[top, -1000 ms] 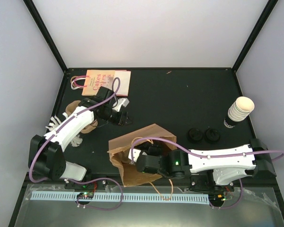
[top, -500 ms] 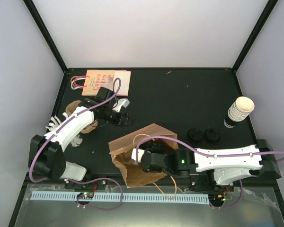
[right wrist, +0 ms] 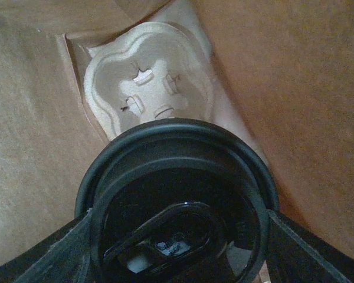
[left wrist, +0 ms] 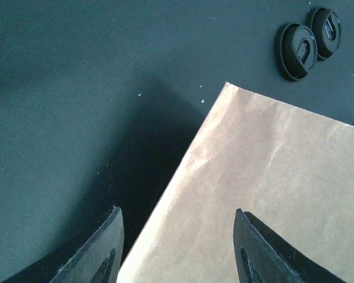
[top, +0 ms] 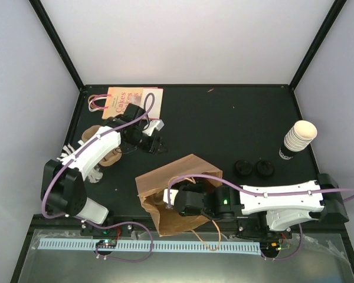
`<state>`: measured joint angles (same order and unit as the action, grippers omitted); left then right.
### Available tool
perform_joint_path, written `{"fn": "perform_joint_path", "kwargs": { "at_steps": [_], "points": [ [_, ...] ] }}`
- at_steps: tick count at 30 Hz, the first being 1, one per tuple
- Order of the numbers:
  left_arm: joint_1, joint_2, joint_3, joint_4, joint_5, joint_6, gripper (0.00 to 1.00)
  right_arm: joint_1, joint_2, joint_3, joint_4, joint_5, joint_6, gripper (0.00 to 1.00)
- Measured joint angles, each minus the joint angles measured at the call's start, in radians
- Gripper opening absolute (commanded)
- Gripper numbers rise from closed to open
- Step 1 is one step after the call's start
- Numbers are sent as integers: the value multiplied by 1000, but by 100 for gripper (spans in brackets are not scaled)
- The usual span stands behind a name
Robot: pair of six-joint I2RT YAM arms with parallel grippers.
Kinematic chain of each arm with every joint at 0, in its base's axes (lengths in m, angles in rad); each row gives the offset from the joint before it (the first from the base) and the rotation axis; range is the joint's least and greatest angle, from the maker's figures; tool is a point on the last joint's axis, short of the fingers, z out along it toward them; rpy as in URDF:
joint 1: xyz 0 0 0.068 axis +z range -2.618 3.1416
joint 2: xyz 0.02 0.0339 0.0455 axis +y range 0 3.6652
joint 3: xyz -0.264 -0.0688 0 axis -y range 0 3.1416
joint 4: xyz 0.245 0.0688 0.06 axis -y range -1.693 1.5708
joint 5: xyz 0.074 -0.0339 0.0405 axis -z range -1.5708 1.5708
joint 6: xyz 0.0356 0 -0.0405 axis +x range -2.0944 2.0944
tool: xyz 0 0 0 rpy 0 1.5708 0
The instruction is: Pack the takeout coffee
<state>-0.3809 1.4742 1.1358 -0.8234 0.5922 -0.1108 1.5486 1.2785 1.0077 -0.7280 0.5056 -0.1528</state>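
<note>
The takeout coffee [right wrist: 177,200] is sitting inside the brown paper bag [top: 186,168], its black lid filling the lower half of the right wrist view. The right gripper [right wrist: 178,236] is grasping it, with one finger pressing in at each side just under the lid's rim. Beyond the lid, at the bag's closed end, a moulded pulp tray [right wrist: 147,88] is lying with its socket facing the camera. The lid is overlapping the tray's near edge, and whether the cup is touching the tray cannot be told. The paper walls are crowding in, the right one running just beside the rim and the left one leaving slightly more room.

From above, the bag is occupying the front middle of the black table [top: 224,118], with the right arm reaching into its mouth. The left gripper [left wrist: 176,210] is hovering near the bag's far left edge, jaws apart and gripping nothing. A loose black lid [top: 243,168] and a second lid [top: 264,168] are lying side by side just right of the bag. A stack of lidless cups [top: 298,138] is standing near the table's right edge. A pink printed bag [top: 130,101] is lying flat against the back left edge. Between these, bare tabletop is stretching toward the back wall.
</note>
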Motion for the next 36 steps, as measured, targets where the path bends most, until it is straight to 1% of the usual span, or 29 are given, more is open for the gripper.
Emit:
{"fn": "perform_joint_path", "kwargs": {
  "at_steps": [7, 15, 21, 28, 36],
  "points": [
    [0, 71, 47, -18, -2, 18, 54, 35, 10, 2, 27, 35, -77, 57],
    [0, 150, 56, -28, -3, 30, 54, 94, 119, 38, 60, 159, -180, 57],
    [-1, 162, 57, -34, -1, 31, 54, 125, 171, 69, 101, 201, -236, 56],
    [-11, 163, 57, -35, 16, 31, 53, 161, 272, 116, 176, 253, -293, 56],
    [-19, 163, 56, -34, 27, 31, 53, 182, 286, 129, 199, 319, -311, 56]
  ]
}}
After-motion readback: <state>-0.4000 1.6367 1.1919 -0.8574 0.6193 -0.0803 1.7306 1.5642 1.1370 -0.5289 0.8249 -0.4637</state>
